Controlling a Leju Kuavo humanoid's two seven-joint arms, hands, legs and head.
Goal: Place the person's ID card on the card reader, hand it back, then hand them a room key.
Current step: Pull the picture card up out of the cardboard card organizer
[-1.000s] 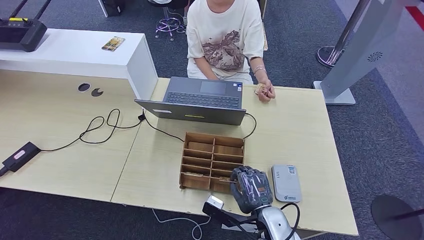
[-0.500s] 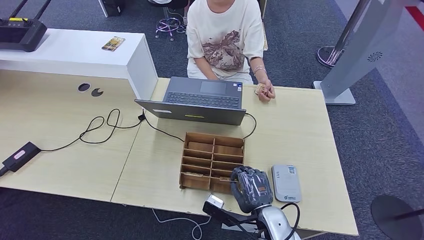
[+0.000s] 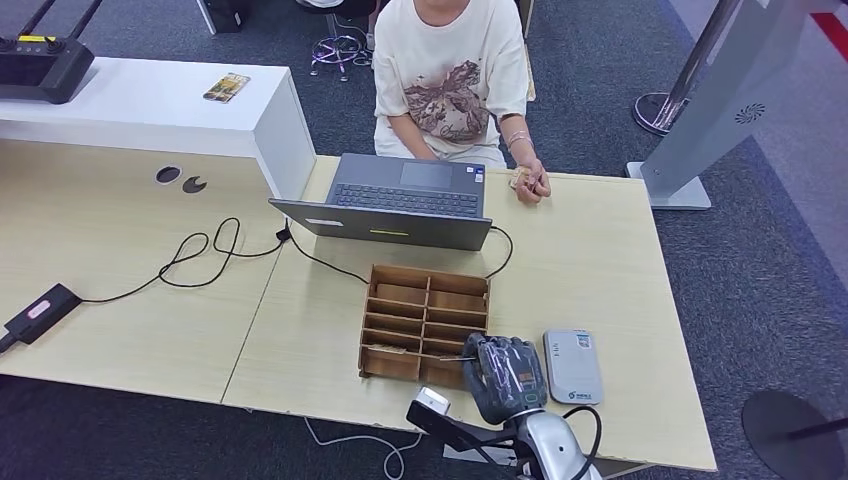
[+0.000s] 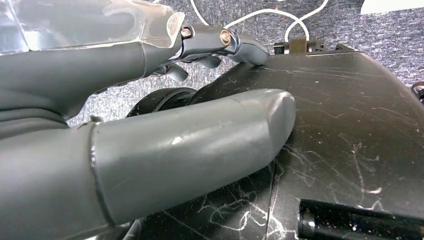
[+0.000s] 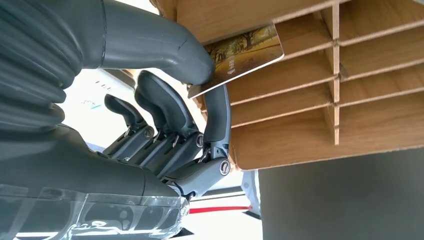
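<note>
Key card point(image 5: 243, 52): pinched between the thumb and a dark finger of the right hand point(image 5: 165, 110), one end of it inside a slot of the wooden box point(image 5: 320, 75). Its printed face shows trees and small text. In the head view the card is a thin edge at the hand's upper left, at the box's lower-right slots.

Right hand point(image 3: 503, 378): lower centre of the head frame, back of the hand up, fingers point(image 5: 150, 107) curled toward the box, the rest of them bent below the card and holding nothing. Silver forearm comes in from the bottom edge.

Left hand point(image 4: 150, 125): seen from its wrist camera, thumb stretched out, dark fingers point(image 4: 220, 42) loosely bent with a gap between them and the thumb; nothing in it.

Card reader point(image 3: 572, 366): one, grey, flat on the counter point(image 3: 590, 260) just right of the right hand, nothing on it.

Box point(image 3: 424, 324): one, two columns of slots, centre of the frame.

One laptop point(image 3: 400, 200), open, above the box. One person point(image 3: 450, 75) sits behind it, upper centre, one hand point(image 3: 529, 184) resting on the counter's far edge, closed around something small; what it is I cannot tell.

One black cable point(image 3: 200, 250) loops across the counter at left.
</note>
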